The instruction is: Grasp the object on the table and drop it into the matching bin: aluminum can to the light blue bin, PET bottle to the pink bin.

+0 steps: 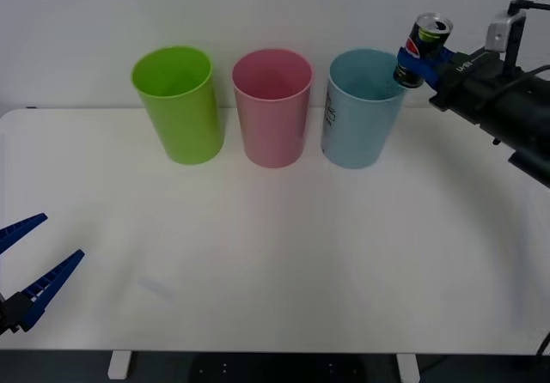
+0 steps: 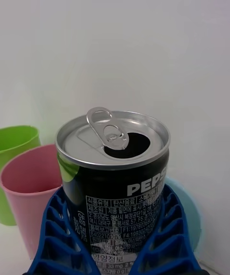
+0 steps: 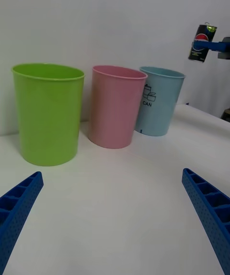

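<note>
Two ribbed blue fingers of right claw pinching cylindrical aluminum can, held up just to the right of light blue bin

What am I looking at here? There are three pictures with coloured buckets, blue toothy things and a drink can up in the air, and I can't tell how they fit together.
It is one moment seen by three cameras on a two-armed robot. The wide picture looks down from above its arms at a white table. The other two come from cameras on its wrists.

The blue ribbed pieces are the robot's fingers. The right gripper is shut on a dark aluminum can, held in the air by the rim of the light blue bin. The right wrist picture shows that same can up close, its top already opened.

The left gripper sits open, well above the near left of the table, holding nothing. Its camera looks across at the green bin, the pink bin and the light blue one, labelled CAN.
</note>
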Tool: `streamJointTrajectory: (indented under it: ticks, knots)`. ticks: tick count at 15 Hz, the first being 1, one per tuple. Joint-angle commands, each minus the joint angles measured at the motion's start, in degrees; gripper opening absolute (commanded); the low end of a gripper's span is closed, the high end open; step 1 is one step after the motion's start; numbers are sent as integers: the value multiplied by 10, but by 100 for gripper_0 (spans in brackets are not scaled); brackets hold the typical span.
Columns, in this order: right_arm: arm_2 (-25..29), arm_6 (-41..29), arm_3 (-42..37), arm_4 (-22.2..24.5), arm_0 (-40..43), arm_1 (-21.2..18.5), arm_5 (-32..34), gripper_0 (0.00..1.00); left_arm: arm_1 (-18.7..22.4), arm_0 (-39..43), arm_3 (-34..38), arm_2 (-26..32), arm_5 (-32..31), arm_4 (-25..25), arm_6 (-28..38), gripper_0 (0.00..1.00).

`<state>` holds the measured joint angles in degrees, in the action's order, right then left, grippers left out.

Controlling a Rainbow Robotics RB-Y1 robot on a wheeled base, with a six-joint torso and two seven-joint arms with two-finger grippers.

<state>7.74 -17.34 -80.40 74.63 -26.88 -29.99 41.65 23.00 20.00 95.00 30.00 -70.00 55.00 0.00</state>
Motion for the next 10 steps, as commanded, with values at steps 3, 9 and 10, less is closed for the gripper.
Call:
streamJointTrajectory:
  ticks: [3,9,10]
  knots:
    - [0,4,64,50,-57,35,-1,0,0,0,0,0,0,0,0,100]
    - [2,13,147,96,-128,68,-11,0,0,0,0,0,0,0,0,100]
    - [2,13,154,101,-134,72,-18,0,0,0,0,0,0,0,0,100]
